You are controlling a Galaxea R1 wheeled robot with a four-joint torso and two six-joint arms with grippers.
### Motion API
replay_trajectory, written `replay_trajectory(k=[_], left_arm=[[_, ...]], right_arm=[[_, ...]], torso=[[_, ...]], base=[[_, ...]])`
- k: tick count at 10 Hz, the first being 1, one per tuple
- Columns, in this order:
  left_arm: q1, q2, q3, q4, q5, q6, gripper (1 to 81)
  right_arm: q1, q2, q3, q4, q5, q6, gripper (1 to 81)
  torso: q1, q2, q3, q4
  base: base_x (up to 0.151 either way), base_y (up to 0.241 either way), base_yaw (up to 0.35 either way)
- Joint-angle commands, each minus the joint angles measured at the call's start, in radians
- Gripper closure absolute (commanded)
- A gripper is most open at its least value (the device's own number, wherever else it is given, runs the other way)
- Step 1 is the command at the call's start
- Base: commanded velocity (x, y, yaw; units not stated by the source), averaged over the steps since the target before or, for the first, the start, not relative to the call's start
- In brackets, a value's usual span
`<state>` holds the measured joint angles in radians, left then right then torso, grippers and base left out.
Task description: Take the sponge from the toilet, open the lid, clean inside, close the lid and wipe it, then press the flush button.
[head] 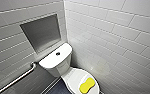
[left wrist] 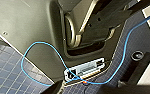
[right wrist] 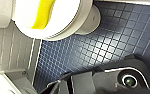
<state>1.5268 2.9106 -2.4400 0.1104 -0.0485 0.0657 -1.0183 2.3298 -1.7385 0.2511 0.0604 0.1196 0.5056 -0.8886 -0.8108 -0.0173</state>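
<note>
Sponge (head: 87, 85) lies on shut lid (head: 72, 79) of toilet (head: 62, 68), 5 o'clock from the tank (head: 51, 59) — left gripper (left wrist: 108, 18), right gripper (right wrist: 76, 83): open.

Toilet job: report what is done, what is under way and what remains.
Done: nothing yet. The small bright yellow peanut-shaped sponge lies untouched on the closed white oval plastic lid of the glossy white ceramic toilet. In hand: no step visibly begun. Left: lifting the sponge, opening the lid, cleaning inside, closing and wiping it, pressing the round dark button on the tank top.
</note>
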Motion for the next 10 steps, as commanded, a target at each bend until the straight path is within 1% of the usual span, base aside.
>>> replay_trajectory(k=[1, 2, 4, 5, 7, 9, 10], left_arm=[[0.028, -0.002, 0.016, 0.0, 0.125, -0.003, 1.0], [0.048, 0.006, 0.015, 0.002, 0.144, -0.003, 1.0], [0.062, 0.009, 0.016, 0.002, 0.144, -0.003, 1.0], [0.065, 0.01, 0.016, 0.0, 0.144, -0.003, 1.0], [0.075, 0.013, 0.016, 0.0, 0.144, -0.003, 1.0], [0.085, 0.018, 0.012, 0.002, 0.141, -0.003, 1.0], [0.085, 0.019, 0.012, 0.002, 0.139, -0.003, 1.0]], right_arm=[[0.128, -0.012, 0.022, 0.017, -0.079, 0.014, 1.0], [0.161, 0.022, 0.002, 0.017, -0.102, 0.02, 1.0], [0.209, 0.09, -0.059, 0.017, -0.136, 0.048, 1.0], [0.229, 0.139, -0.106, 0.017, -0.158, 0.048, 1.0], [0.267, 0.188, -0.15, 0.028, -0.177, 0.055, 1.0], [0.286, 0.229, -0.176, 0.031, -0.177, 0.074, 1.0], [0.295, 0.239, -0.183, 0.031, -0.177, 0.084, 1.0]], torso=[[0.061, -0.095, 0.002, 0.0], [0.082, -0.129, -0.007, 0.0], [0.125, -0.198, -0.01, 0.0], [0.148, -0.234, -0.011, 0.0], [0.196, -0.31, -0.011, 0.0], [0.242, -0.384, -0.105, 0.0], [0.256, -0.406, -0.113, 0.0]], base=[[0.0, 0.0, 0.0], [0.0, 0.0, 0.0], [0.0, 0.0, 0.0], [0.0, 0.0, 0.0], [0.0, 0.0, 0.0], [0.0, 0.0, 0.0], [0.0, 0.0, 0.0]])
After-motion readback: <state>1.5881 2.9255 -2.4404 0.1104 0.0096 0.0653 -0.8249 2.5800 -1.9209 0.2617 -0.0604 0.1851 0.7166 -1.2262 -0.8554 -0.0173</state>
